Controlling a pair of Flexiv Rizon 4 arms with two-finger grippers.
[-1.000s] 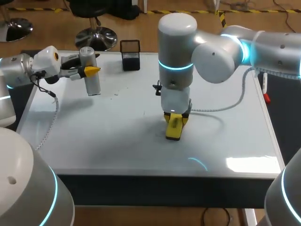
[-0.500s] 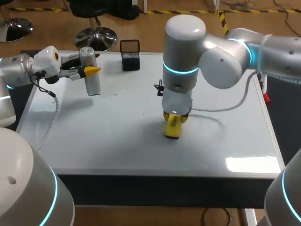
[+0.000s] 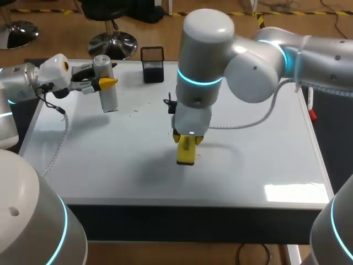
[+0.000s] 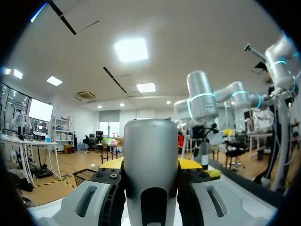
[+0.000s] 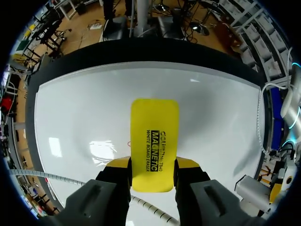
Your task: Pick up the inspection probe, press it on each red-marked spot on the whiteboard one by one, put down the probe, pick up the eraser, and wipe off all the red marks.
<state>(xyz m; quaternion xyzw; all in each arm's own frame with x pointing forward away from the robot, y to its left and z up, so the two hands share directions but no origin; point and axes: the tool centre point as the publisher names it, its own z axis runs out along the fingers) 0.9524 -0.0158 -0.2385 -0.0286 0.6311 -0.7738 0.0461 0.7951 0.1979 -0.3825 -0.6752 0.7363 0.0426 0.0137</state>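
Head cam: high behind, down on whole whiteboard [image 3: 110, 165]. L wrist: level, outward. R wrist: close, downward; shares eraser [image 3: 186, 152] w/ head.

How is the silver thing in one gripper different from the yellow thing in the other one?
The probe is a round, silver-grey tube; the eraser is a flat yellow block with black print. The probe stands upright at the far left of the whiteboard, in the left gripper; the eraser hangs down near the board's middle, in the right gripper. Shared: each is gripped from two sides.
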